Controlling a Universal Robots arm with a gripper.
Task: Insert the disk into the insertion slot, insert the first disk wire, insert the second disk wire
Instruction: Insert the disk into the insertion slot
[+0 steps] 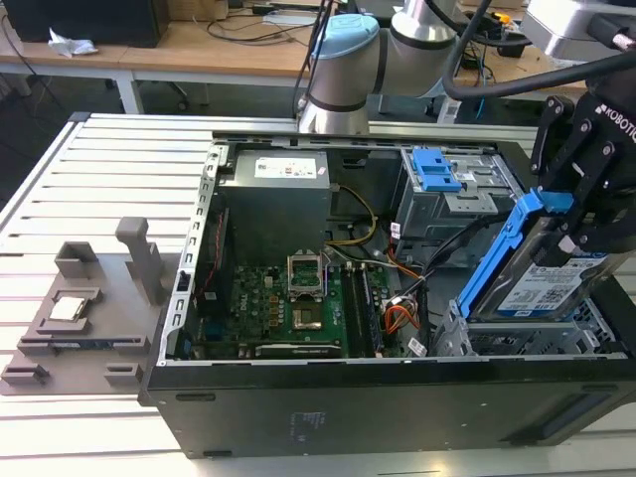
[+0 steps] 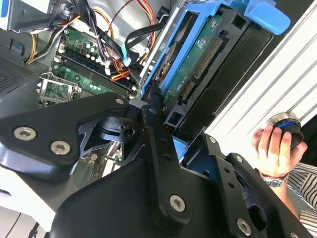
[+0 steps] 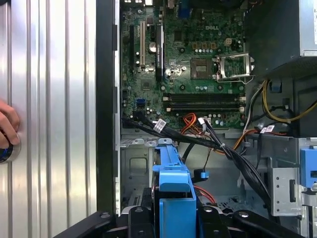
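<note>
Blue plastic frames the disk [image 1: 542, 286], and your claw [image 1: 574, 231] is clamped on its upper end, one finger against each side of the carrier. You hold it steeply tilted, with its lower end at the top of the insertion slot [image 1: 517, 340], the silver perforated cage at the exterior view's right of the open computer case [image 1: 298, 407]. Beside the case, a person's hand [image 2: 273, 148] grips a round knob [image 2: 287, 130] by the ribbed worktop [image 1: 99, 179].
</note>
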